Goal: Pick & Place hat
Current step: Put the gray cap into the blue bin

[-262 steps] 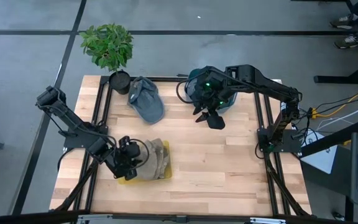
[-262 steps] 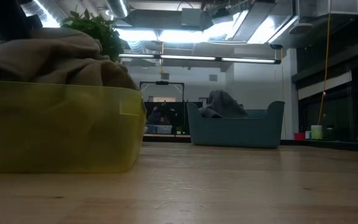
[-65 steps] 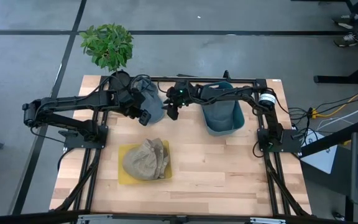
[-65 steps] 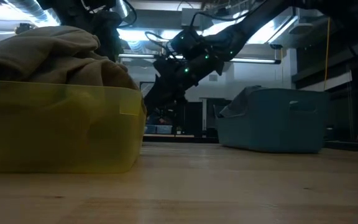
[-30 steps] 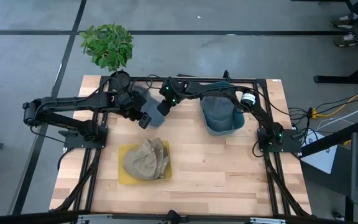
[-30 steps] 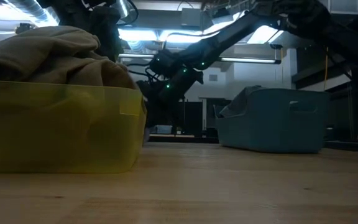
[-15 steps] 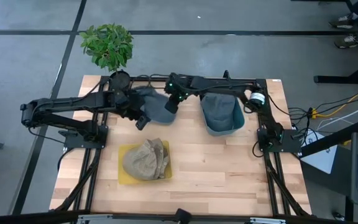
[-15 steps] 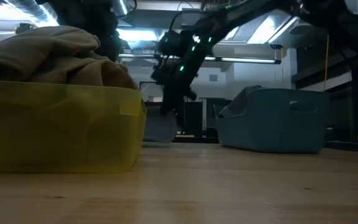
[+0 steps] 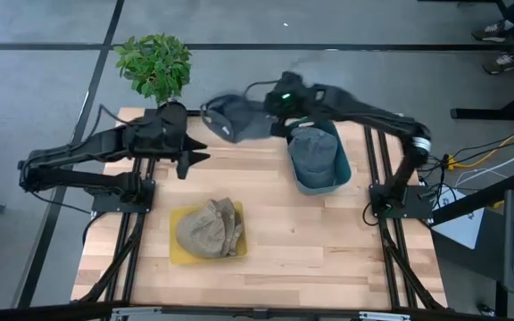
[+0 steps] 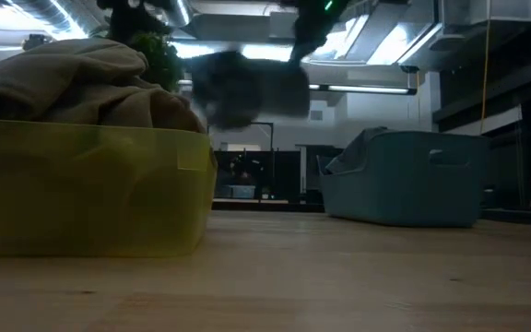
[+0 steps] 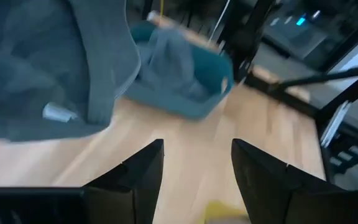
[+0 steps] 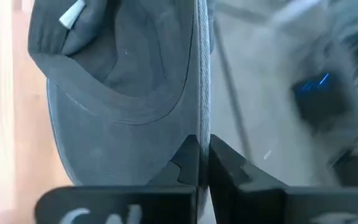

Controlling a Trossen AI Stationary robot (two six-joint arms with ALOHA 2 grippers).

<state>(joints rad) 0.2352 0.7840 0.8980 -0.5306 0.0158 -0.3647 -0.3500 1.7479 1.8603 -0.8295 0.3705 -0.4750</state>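
A grey-blue cap point(image 9: 233, 116) hangs in the air over the table's far edge, between the potted plant point(image 9: 154, 64) and the blue bin point(image 9: 327, 185). My right gripper point(image 9: 267, 118) is shut on it. In the low view the cap point(image 10: 240, 88) shows high above the tabletop. The right wrist view looks into the cap's point(image 12: 120, 93) inside, with its white label. My left gripper point(image 9: 194, 159) stands open near the cap, toward the table's left, with nothing between its fingers point(image 11: 138, 174). My right gripper pinches the cap's thin rim edge point(image 12: 202, 121) between its two fingers. The fingers lie along that edge. The cap hangs lifted clear of the table, its hollow side turned toward the wrist camera.
The blue bin holds another grey-blue hat point(image 9: 315, 153). A yellow tray point(image 9: 178, 254) at the table's near left holds a tan hat point(image 9: 208, 227). The plant's dark pot point(image 9: 171, 114) stands at the far left corner. Bare wood point(image 9: 310, 241) lies at the middle and near right.
My right gripper has risen fast and gone toward the far right, rolling as it went. The cap, which lay on the table by the plant pot, is now lifted clear. My left gripper has drawn back toward the table's left and risen a little, still open.
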